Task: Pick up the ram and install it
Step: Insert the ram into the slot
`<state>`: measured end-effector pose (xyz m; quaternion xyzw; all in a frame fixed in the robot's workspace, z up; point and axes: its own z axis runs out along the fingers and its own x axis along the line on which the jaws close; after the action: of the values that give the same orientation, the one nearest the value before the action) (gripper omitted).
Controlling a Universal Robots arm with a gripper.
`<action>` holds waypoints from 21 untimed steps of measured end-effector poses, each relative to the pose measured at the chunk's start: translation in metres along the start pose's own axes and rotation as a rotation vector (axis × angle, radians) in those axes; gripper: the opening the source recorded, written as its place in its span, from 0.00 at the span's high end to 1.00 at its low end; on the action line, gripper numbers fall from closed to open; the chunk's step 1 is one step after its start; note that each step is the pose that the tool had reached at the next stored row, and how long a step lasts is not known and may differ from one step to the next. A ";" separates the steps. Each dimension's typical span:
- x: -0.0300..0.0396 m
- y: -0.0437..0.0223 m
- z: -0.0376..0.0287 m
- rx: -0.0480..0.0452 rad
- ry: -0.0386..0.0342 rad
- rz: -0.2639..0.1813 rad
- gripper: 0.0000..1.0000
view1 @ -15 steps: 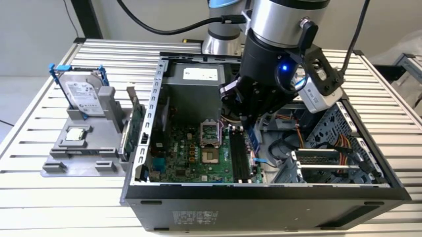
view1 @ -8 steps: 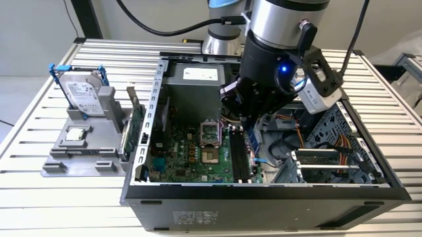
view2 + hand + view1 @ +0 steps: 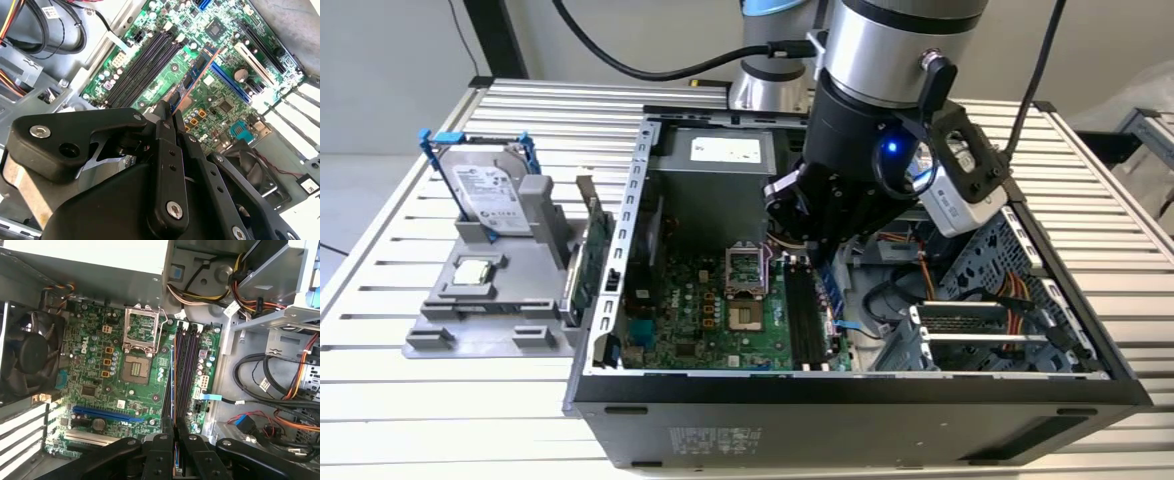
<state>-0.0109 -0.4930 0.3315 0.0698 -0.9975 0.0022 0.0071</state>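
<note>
One gripper [image 3: 817, 240] hangs inside the open computer case [image 3: 854, 410] in the exterior view, low above the black memory slots [image 3: 801, 312]. In the second wrist view its fingers [image 3: 165, 131] are clenched on the ram [image 3: 196, 70], a thin blue stick, probably held on edge to meet a slot. In the first wrist view the ram runs parallel to the slots, just beside them; the drive cage and cables leave little side room.

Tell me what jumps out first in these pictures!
The big black tool reaches into the open computer case, pinching the thin blue ram by the black slots. Under it lies the green motherboard, and a silver hard drive stands outside on the exterior view's left.
</note>
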 end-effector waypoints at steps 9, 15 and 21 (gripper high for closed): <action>-0.0001 0.0002 0.0079 0.0077 0.0012 0.000 1.00; -0.0001 0.0002 0.0098 0.0074 0.0014 0.042 1.00; -0.0002 0.0002 0.0121 0.0065 0.0019 0.121 1.00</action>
<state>-0.0109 -0.4929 0.3194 0.0094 -0.9999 0.0060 0.0076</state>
